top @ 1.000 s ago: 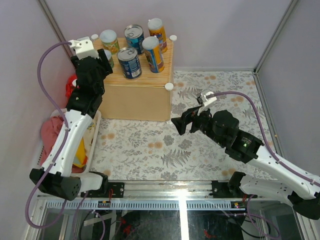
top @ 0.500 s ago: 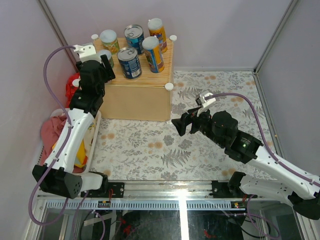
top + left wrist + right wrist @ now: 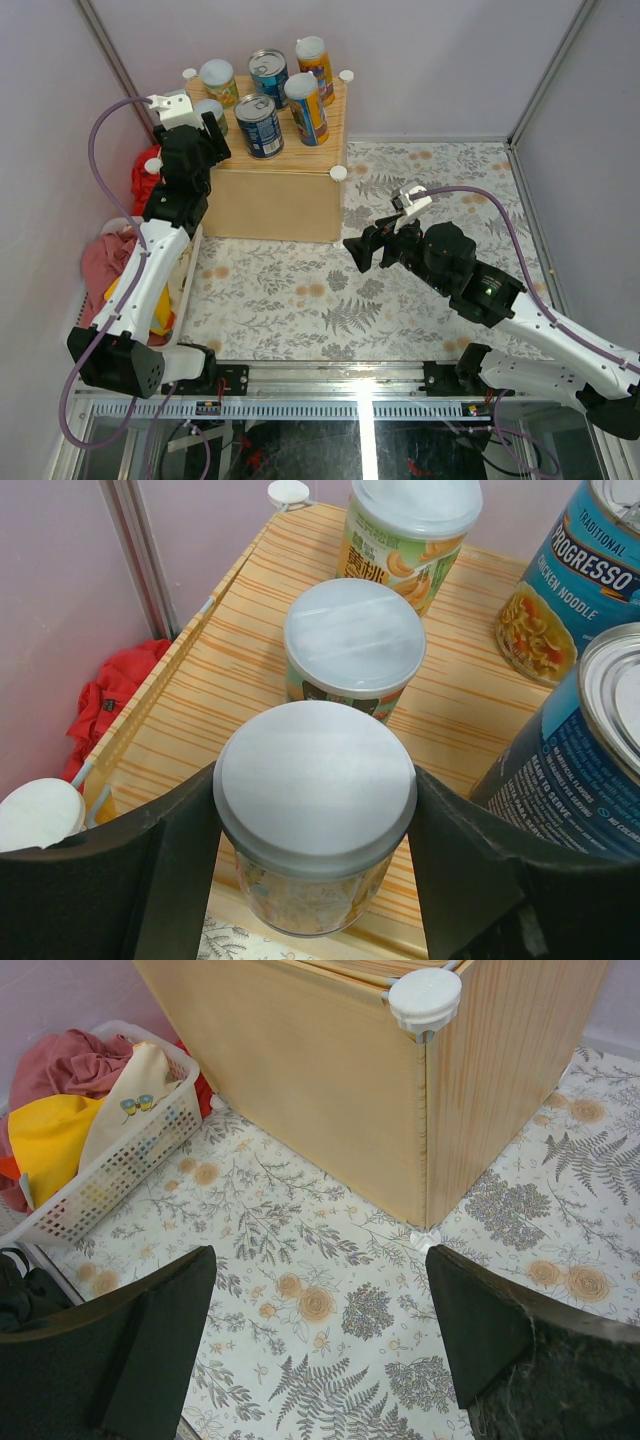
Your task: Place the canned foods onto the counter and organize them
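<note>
The right gripper (image 3: 315, 1330) hangs over the flowered table cover (image 3: 300, 1250), its jaws wide apart with nothing between them. It is just in front of the near right corner of the counter (image 3: 330, 1090). A white knob (image 3: 425, 998) caps that corner. Off to the left, a white basket (image 3: 120, 1175) of clothes stands near the counter's front.

The left gripper (image 3: 315, 770) is at the near left edge of the counter top and is closed on a short can (image 3: 315, 820) with a silvery lid. Its dark fingers (image 3: 170, 870) press against the can on both sides. The can is upright, right at the edge of the striped wood; whether its base rests on the top cannot be told.

Just behind it stands a green can (image 3: 355, 645), also short and lidded in grey. Behind that is a green-and-orange can (image 3: 410, 530), near the far left knob (image 3: 288, 492). To the right of the gripped can is a near blue can (image 3: 580, 760), and beyond it a soup can (image 3: 565, 590), also blue. In the top view, a near tall can (image 3: 305, 108) and a far tall can (image 3: 315, 62), both orange and blue, stand upright on the right side of the top, one behind the other. A red cloth (image 3: 110, 695) lies below the counter's left side.
</note>
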Motion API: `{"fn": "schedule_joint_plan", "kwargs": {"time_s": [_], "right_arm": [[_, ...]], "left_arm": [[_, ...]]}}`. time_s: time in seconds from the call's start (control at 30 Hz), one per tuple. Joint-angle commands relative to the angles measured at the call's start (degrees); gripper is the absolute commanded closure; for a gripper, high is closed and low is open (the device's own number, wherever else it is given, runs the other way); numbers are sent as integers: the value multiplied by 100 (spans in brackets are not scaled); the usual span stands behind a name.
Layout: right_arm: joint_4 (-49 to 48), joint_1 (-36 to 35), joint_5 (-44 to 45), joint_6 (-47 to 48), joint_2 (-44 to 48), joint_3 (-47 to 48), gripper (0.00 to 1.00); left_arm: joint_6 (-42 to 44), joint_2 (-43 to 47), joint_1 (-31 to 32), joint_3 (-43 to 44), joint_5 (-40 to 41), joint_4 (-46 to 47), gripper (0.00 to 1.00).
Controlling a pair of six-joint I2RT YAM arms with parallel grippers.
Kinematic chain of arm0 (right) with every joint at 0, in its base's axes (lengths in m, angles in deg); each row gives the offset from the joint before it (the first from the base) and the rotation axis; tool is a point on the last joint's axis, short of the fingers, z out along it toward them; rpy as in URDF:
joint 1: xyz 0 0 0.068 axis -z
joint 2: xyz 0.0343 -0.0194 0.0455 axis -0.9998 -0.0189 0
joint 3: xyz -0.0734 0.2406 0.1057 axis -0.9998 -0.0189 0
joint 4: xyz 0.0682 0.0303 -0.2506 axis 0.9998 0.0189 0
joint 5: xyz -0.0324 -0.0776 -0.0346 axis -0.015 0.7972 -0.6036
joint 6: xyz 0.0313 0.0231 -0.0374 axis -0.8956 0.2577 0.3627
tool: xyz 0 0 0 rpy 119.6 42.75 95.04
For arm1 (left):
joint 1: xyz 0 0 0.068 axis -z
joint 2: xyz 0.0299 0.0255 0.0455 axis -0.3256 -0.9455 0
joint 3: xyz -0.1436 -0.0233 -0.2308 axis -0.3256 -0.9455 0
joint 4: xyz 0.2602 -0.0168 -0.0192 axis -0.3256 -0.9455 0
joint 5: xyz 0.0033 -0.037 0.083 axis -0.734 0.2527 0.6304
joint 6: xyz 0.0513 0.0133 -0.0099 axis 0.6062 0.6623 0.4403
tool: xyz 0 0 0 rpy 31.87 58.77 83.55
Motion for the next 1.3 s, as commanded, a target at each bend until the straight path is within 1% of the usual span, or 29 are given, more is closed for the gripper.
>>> {"fn": "schedule_joint_plan", "kwargs": {"time_s": [0.0, 0.07, 0.1, 0.17, 0.23, 0.33, 0.37, 0.47, 0.63, 1.1, 1.27], "right_arm": [[-323, 3, 68, 48, 98, 24, 7], [-312, -2, 69, 48, 86, 23, 7], [-311, -5, 67, 50, 86, 21, 7], [-313, -1, 69, 48, 81, 17, 7], [-318, 7, 69, 49, 78, 24, 7], [-310, -4, 57, 46, 47, 37, 7], [-309, 1, 58, 48, 40, 43, 7], [-311, -1, 47, 48, 26, 57, 7], [-312, 9, 42, 40, 17, 70, 7], [-303, -1, 8, 79, -60, 140, 7], [-135, 12, 126, 72, -171, 243, 5]], "left_arm": [[61, 39, -62, -54, 42, 579, 93], [63, 18, -62, -61, 64, 585, 87], [63, 26, -62, -76, 77, 585, 82], [63, 50, -62, -115, 81, 606, 64], [70, 73, -65, -161, 73, 628, 51], [51, 73, -57, -179, 60, 576, 35], [41, 74, -61, -189, 52, 554, 31], [12, 102, -64, -207, 42, 525, 24], [-40, 157, -61, -231, 50, 468, 18], [-281, 574, -62, -225, 164, 308, 14], [-403, 781, -53, 8, 108, 112, 13]]}}
